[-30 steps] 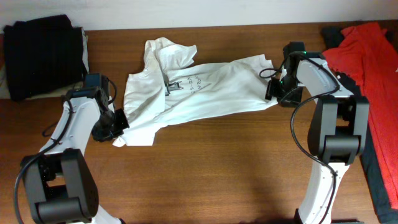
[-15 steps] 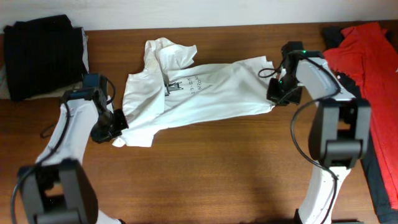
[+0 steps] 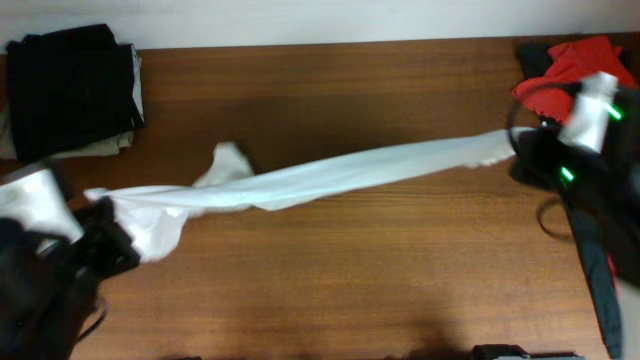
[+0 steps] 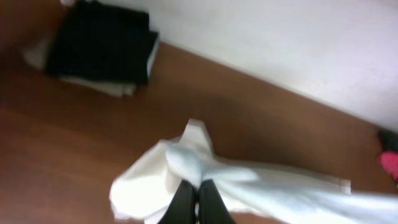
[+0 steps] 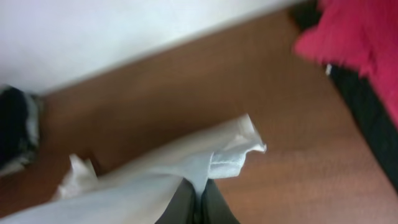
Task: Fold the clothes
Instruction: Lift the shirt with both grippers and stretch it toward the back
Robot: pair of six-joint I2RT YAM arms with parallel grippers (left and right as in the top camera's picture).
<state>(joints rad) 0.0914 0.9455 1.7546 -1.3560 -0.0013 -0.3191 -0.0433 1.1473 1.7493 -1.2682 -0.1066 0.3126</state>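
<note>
Count, all views:
- white T-shirt (image 3: 330, 175): 1, single piece.
- red garment (image 3: 570, 62): 1.
- black folded stack (image 3: 70, 85): 1; number of items inside can't tell.
- pale cloth (image 3: 108, 148) under that stack: 1 edge showing.
- dark cloth (image 5: 370, 124) under red garment: 1 patch, blurred.
- grippers: 2, left gripper (image 4: 194, 200) and right gripper (image 5: 198, 200); 2 fingers each, 4 total.
- arms: 2, both smeared in overhead.
- table (image 3: 350, 290): 1, wooden.
- cloth things total: 5, of which 3 clear, 2 partial.
</note>
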